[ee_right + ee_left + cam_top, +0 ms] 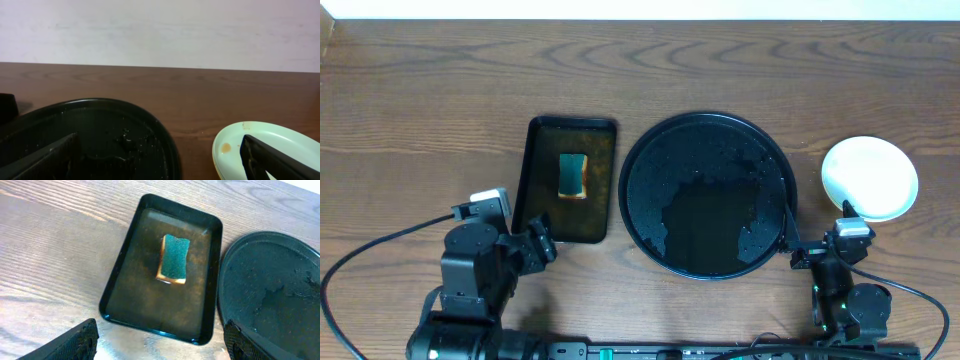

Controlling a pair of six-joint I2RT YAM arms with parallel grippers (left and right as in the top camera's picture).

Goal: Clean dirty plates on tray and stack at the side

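Note:
The round black tray (708, 195) lies mid-table, wet with water drops and with no plate on it. The plates (869, 178) sit stacked on the bare wood to its right. In the right wrist view the top plate (270, 142) is pale mint with a small brown spot, and another rim shows beneath it. My right gripper (817, 248) (160, 167) hangs open and holds nothing, between the tray's right edge and the stack. My left gripper (535, 243) (160, 350) is open and holds nothing, high up at the near end of the rectangular tray.
A rectangular black tray (570, 180) (160, 275) holds a green-and-yellow sponge (573, 174) (174, 259) in shallow brownish water, left of the round tray (272, 295) (110, 130). Dark wood tabletop (420, 120) spreads all around, with a pale wall behind.

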